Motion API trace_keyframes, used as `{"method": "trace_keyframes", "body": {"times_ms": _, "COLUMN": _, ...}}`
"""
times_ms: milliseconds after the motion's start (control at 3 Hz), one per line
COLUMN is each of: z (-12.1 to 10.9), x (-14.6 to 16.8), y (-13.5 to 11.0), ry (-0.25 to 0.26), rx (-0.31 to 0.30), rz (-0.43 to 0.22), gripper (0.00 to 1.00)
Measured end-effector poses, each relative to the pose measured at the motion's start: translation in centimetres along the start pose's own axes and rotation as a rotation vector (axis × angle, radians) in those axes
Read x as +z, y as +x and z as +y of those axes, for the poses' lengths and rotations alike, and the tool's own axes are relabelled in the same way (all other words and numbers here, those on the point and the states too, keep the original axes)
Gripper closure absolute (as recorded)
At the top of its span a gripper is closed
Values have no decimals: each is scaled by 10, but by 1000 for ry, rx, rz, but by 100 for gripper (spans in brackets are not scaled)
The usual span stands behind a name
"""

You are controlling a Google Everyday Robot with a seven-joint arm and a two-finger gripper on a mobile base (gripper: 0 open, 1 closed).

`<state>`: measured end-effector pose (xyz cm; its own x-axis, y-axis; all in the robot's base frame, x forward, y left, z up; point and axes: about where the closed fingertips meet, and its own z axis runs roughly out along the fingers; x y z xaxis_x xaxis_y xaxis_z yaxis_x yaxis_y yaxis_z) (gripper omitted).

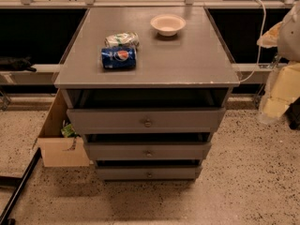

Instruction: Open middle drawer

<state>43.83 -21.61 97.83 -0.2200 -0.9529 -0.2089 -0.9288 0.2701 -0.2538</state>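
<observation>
My gripper (pixel 289 32) is a pale blur at the right edge, level with the cabinet top and well apart from the drawers. Whether it is open or closed I cannot tell. The grey flat-fronted wooden middle drawer (pixel 117 152) sits second of three, with its small round metal knob (pixel 148 153) at centre. I judge I should drop low, meet that knob square-on rather than the taller top drawer front (pixel 108 121), and pull straight out, level and unhurried.

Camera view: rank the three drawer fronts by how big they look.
Largest first: top drawer, middle drawer, bottom drawer; lower ones sit farther off, so true sizes are unsure. Gripper is at the right edge.
</observation>
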Motion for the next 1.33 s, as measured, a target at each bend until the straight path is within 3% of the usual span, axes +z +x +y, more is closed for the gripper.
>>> {"method": "trace_keyframes", "body": {"times_ms": 667, "z": -5, "x": 0, "y": -1, "ry": 4, "rx": -20, "rz": -11, "gripper": 0}}
{"method": "trace_keyframes", "body": {"times_ms": 1000, "z": 4, "x": -1, "y": 6, "ry": 28, "rx": -27, "rz": 18, "gripper": 0}}
{"method": "trace_keyframes", "body": {"times_ms": 1333, "z": 28, "x": -10, "y": 23, "ry": 63, "rx": -31, "rz": 66, "gripper": 0}}
